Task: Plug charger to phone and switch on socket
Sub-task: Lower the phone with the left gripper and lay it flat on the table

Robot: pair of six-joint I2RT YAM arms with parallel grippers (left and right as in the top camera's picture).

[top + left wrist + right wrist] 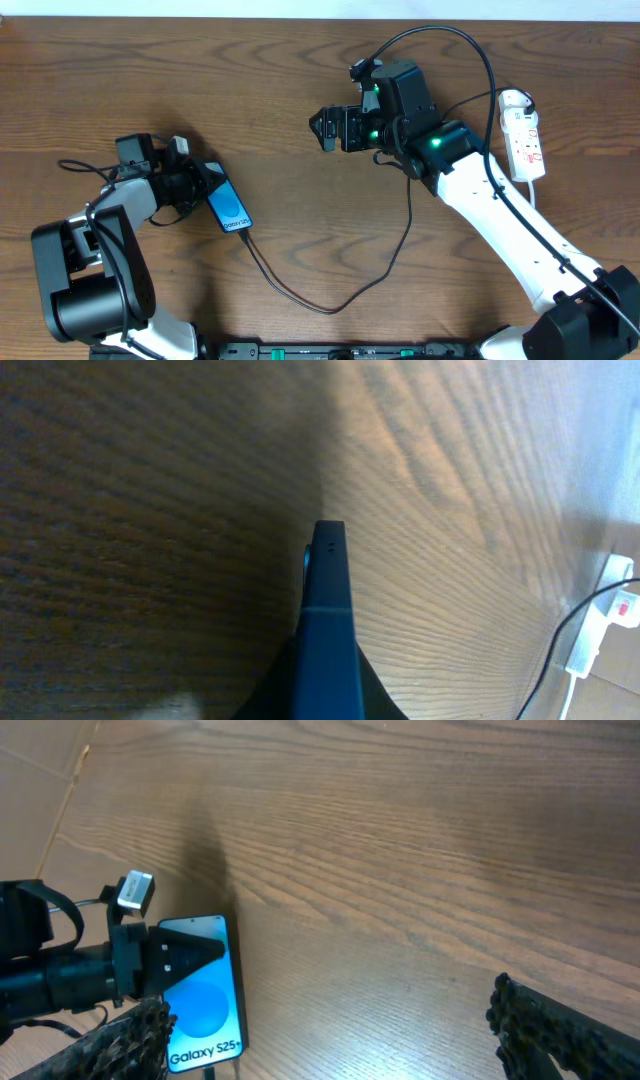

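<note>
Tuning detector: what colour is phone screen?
Bright blue, darker circle, on the phone; best in right wrist view.

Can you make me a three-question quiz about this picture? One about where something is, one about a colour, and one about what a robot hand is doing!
1. Where is the socket? A) far right of the table B) in the middle C) far left
2. What colour is the phone screen? A) red B) blue C) green
3. The right gripper is: A) shut tight B) gripping the phone C) open, empty
Answers: 1 A, overhead shows it near the right edge; 2 B, it shows bright blue; 3 C, its fingers stand wide apart.
</note>
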